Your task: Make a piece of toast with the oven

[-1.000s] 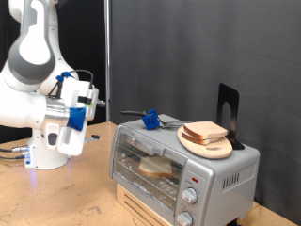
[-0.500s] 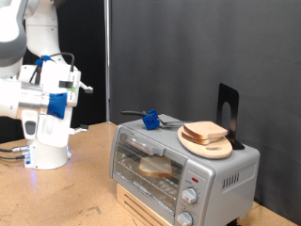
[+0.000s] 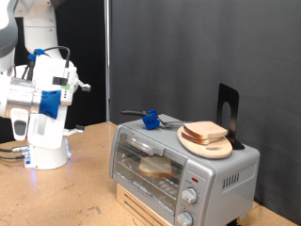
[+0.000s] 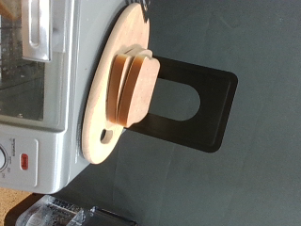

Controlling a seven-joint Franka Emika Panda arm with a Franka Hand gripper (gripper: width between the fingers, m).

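The silver toaster oven [image 3: 183, 168] stands at the exterior view's lower right with its glass door shut. One slice of toast [image 3: 156, 168] lies inside on the wire rack. Two more slices rest on a round wooden plate [image 3: 209, 147] on the oven's top. My gripper [image 3: 79, 87] is high at the exterior view's left, far from the oven, with nothing visibly between its fingers. In the wrist view the oven [image 4: 38, 94], the plate [image 4: 102, 113] and the slices on it [image 4: 132, 80] show from a distance.
A blue-handled tool [image 3: 150, 119] lies on the oven's top at the back. A black stand [image 3: 227, 114] rises behind the plate, and it shows in the wrist view [image 4: 193, 113]. The robot base [image 3: 47, 146] stands on the wooden table [image 3: 66, 193].
The arm has swung up and towards the exterior view's left, away from the oven. The oven, the plate and the slices have not moved.
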